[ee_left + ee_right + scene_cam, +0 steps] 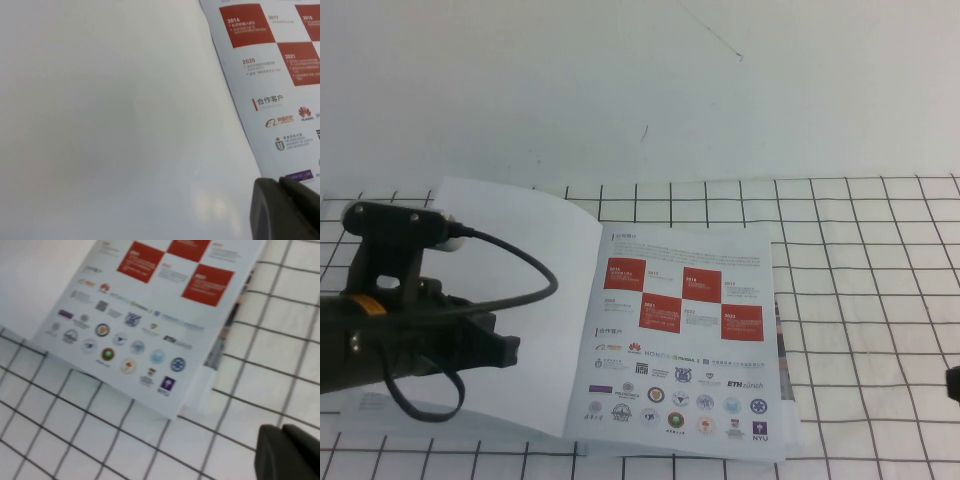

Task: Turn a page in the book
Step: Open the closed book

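1. I see the book [620,330] lying open on the gridded tabletop [880,300], near its front edge and left of centre.
2. The page [685,335] with red checker squares above rows of logos lies flat on the book's right half, printed face up (edges of other pages peek out along its right side).
3. The book's left half shows a blank sheet [515,260], plain white.
4. My left gripper [505,350] hangs over the blank sheet, pointing toward the spine, low on the sheet's near part. It does not touch the paper, and its fingers are together.
5. In the left wrist view, the gripper's dark tip [285,207] sits just beside the spine, near the logo rows.
6. My right gripper [953,385] barely shows at the tabletop's right edge, well apart from the book; its fingers are together too.
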Tool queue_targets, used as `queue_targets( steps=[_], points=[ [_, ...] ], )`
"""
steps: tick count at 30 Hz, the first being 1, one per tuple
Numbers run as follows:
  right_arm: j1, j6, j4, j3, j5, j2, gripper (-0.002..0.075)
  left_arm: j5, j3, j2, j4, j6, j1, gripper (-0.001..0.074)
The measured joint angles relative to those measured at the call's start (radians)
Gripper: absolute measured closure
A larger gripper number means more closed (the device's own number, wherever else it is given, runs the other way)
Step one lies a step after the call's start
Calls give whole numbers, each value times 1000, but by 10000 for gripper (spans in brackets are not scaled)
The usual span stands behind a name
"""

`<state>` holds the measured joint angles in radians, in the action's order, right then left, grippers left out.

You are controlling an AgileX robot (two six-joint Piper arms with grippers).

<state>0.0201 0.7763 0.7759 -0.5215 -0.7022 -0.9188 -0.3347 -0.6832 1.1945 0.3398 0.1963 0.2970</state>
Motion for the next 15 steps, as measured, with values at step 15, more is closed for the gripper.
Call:
queue_targets(
  steps=[15],
  points=[
    [-200, 335, 402, -11, 134, -376, 726, -287, -306, 411, -39, 82, -56, 737]
  ],
)
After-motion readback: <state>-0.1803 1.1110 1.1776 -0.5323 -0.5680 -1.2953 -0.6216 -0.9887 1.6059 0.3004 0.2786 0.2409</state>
